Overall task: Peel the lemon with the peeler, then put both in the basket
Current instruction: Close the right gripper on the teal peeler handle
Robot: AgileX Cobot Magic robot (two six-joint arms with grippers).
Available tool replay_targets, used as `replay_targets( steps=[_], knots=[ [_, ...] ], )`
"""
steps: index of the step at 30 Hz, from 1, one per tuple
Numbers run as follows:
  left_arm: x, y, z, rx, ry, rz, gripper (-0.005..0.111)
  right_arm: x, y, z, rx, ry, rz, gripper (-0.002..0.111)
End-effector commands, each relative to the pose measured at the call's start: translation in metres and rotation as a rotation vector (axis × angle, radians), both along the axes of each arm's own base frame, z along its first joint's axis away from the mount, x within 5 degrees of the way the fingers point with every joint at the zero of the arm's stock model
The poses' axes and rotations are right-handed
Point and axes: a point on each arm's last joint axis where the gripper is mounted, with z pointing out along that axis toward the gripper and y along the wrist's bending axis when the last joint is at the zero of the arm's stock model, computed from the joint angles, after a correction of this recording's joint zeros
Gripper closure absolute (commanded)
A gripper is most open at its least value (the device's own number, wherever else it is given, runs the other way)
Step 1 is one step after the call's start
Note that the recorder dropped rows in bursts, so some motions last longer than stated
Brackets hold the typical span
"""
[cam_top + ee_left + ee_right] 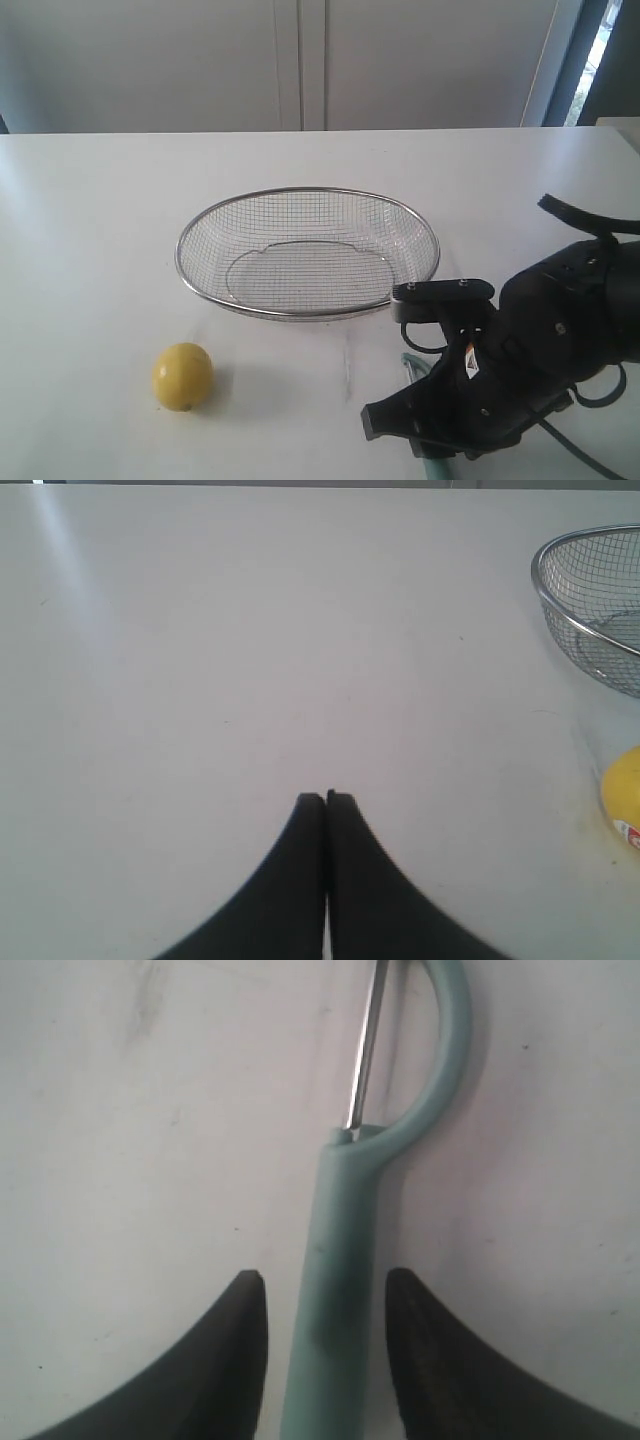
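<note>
The yellow lemon (pixel 182 376) lies on the white table in front of the basket's left end; it also shows at the edge of the left wrist view (pixel 625 790). The wire-mesh basket (pixel 300 190) stands empty at the middle of the table. The teal peeler (pixel 340 1260) lies flat on the table in front of the basket's right end, and a bit of its head (pixel 410 365) shows beside the right arm. My right gripper (pixel 325 1278) is open and straddles the handle, with a gap on each side. My left gripper (pixel 326 798) is shut on nothing over bare table.
The black right arm (pixel 540 340) fills the front right corner and hides most of the peeler in the exterior view. The basket's rim (pixel 540 580) shows at the side of the left wrist view. A pale wall runs behind the table's far edge.
</note>
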Motion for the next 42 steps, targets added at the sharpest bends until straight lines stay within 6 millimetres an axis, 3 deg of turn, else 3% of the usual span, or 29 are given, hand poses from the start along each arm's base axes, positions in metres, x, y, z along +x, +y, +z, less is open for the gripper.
replay_targets(
  steps=[1, 11, 17, 42],
  knots=[
    [0.000, 0.000, -0.001, -0.001, 0.000, -0.001, 0.107, 0.000, 0.000, 0.000, 0.007, -0.007, -0.004, 0.070],
    [0.000, 0.000, -0.001, -0.001, 0.000, -0.001, 0.107, 0.001, 0.001, -0.001, 0.013, -0.017, -0.006, 0.070],
    [0.000, 0.000, -0.001, -0.001, 0.000, -0.001, 0.107, 0.002, 0.003, -0.016, -0.015, 0.033, -0.013, 0.070],
    [0.000, 0.000, -0.001, -0.001, 0.000, -0.001, 0.107, 0.003, 0.003, -0.017, -0.018, 0.034, -0.009, 0.070]
  ],
)
